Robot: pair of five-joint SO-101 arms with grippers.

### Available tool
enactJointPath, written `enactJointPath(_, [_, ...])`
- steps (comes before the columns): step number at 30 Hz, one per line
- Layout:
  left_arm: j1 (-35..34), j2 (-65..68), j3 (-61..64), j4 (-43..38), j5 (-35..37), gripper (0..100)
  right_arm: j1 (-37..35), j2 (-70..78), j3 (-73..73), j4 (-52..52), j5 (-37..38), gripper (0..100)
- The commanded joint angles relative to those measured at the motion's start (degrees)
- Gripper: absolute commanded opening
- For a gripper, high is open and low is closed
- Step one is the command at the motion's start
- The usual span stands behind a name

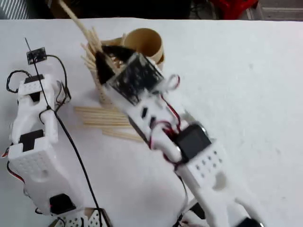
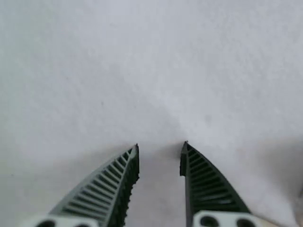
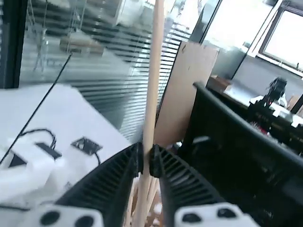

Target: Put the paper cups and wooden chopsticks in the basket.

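White tabletop (image 1: 246,71) bore the basket (image 1: 102,92) at eleven o'clock, with the right gripper (image 3: 146,152) above it pinching a wooden chopstick (image 3: 154,71). Released this tilted, the stick might topple out. The left gripper (image 2: 160,151) gaped, empty.

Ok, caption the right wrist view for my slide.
Right gripper shut on a single wooden chopstick, glass wall behind.

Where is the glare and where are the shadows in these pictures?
Right wrist view: window daylight glares behind the chopstick pinched in the right gripper. Left wrist view: a faint shadow lies on the table around the left gripper.
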Motion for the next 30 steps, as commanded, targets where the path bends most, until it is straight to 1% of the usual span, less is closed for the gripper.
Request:
enactJointPath(1, [0.75, -0.48, -0.44, -0.62, -0.44, 16, -0.22, 14.37, -15.3, -7.25, -0.62, 1.8])
enactJointPath(6, [0.75, -0.48, -0.44, -0.62, -0.44, 16, -0.04, 30.29, -31.74, -7.43, -0.97, 1.8])
enactJointPath(10, [0.75, -0.48, -0.44, -0.7, -0.44, 16, 0.57, 37.14, -39.12, -5.85, -0.97, 1.8])
enactJointPath(14, [0.75, -0.48, -0.44, -0.79, -0.44, 16, 0.57, 38.2, -40.35, -2.95, -0.97, 1.8])
enactJointPath(19, [0.75, -0.48, -0.44, -0.88, -0.44, 16, 0.66, 38.11, -40.44, -2.51, -0.97, 2.0])
enactJointPath(25, [0.75, -0.48, -0.44, -0.88, -0.44, 16, 0.57, 38.11, -40.79, 2.24, -0.7, 13.5])
enactJointPath(28, [0.75, -0.48, -0.44, -0.88, -0.44, 16, 0.66, 38.11, -40.88, 5.05, -0.62, 13.7])
enactJointPath(30, [0.75, -0.48, -0.44, -0.88, -0.44, 16, 0.66, 38.11, -40.7, 8.92, -0.53, 13.7])
